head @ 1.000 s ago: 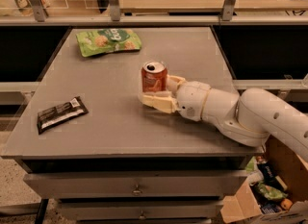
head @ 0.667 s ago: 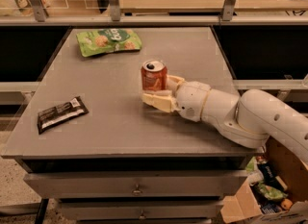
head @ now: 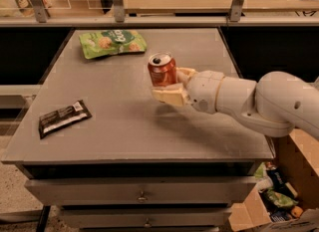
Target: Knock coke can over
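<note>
The coke can (head: pixel 161 69), red with a silver top, is held upright just above the middle of the grey table (head: pixel 119 126). My gripper (head: pixel 168 83) reaches in from the right and holds the can between its cream fingers. One finger (head: pixel 167 95) lies across the front of the can's base. The other shows behind the can on its right side. The can is clear of the table.
A green snack bag (head: pixel 112 43) lies at the table's far left. A dark snack bar wrapper (head: pixel 64 117) lies near the front left. A cardboard box of items (head: pixel 279 201) sits on the floor at the right. A shelf rail runs behind the table.
The can and my gripper have shifted together a little upward. The bag and the wrapper have not moved.
</note>
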